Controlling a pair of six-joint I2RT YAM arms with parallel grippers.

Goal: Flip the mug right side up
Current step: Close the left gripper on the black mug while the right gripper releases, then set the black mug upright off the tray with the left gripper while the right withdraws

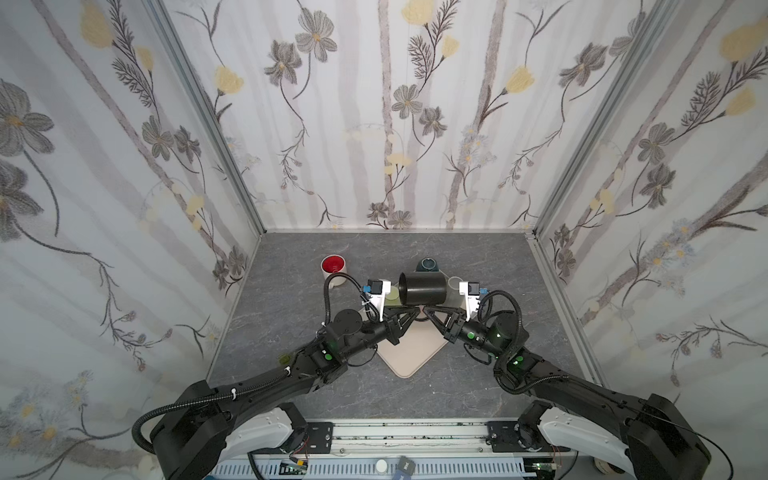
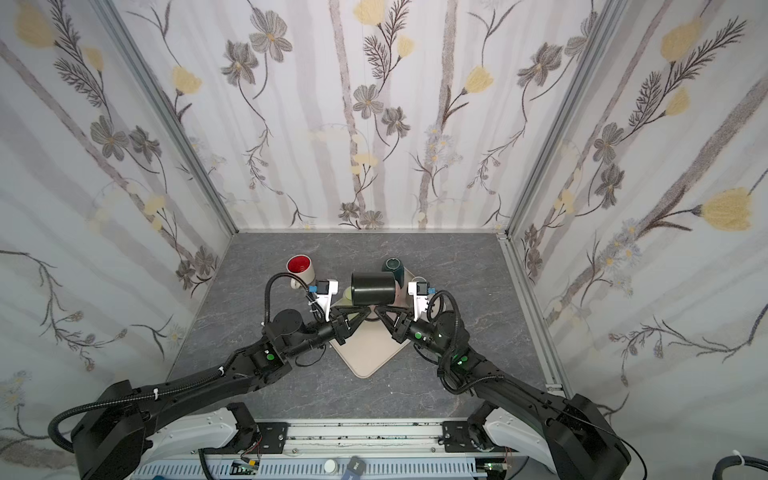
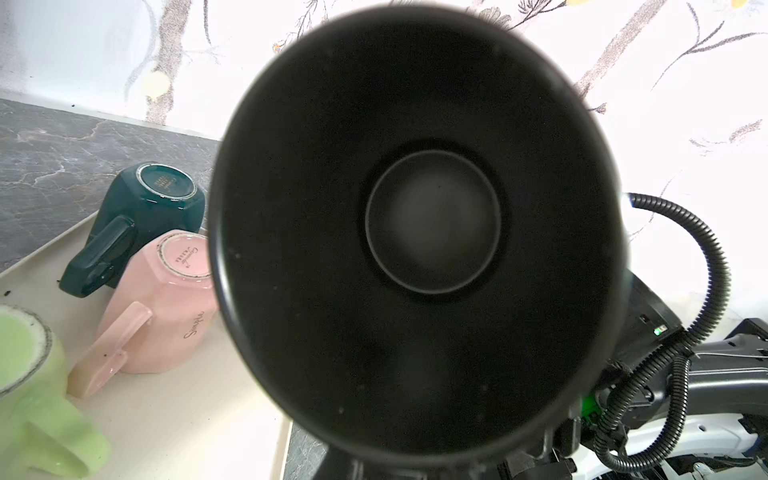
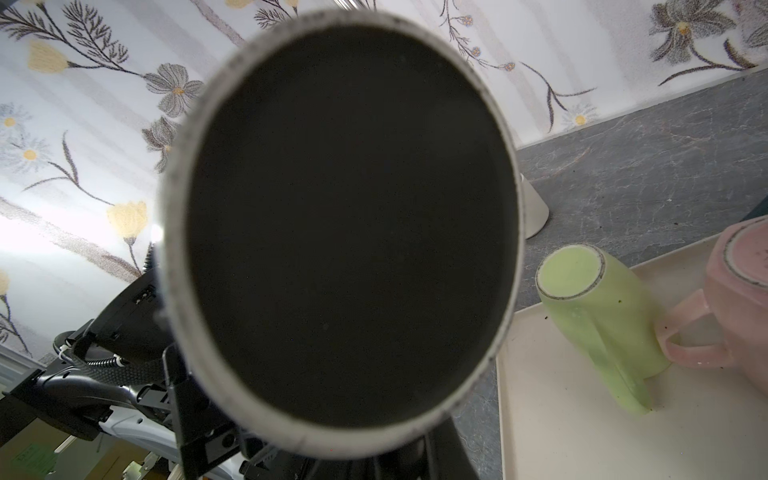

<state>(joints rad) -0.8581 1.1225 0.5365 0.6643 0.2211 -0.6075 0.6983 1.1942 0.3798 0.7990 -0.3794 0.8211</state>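
A black mug (image 1: 423, 288) hangs on its side above the cream tray (image 1: 409, 357), mouth to the left and base to the right in both top views. Below its body my left gripper (image 1: 413, 311) and right gripper (image 1: 428, 311) meet tip to tip, both shut on the mug's lower side, where its handle seems to be. The left wrist view looks straight into the mug's dark inside (image 3: 415, 232). The right wrist view faces its base (image 4: 345, 232) with a pale ring around it. The mug hides the fingertips in both wrist views.
On the tray, upside down, stand a dark teal mug (image 3: 141, 216), a pink mug (image 3: 166, 299) and a green mug (image 4: 598, 307). A cream mug with a red inside (image 1: 333, 268) stands upright on the grey table at the back left. Patterned walls close three sides.
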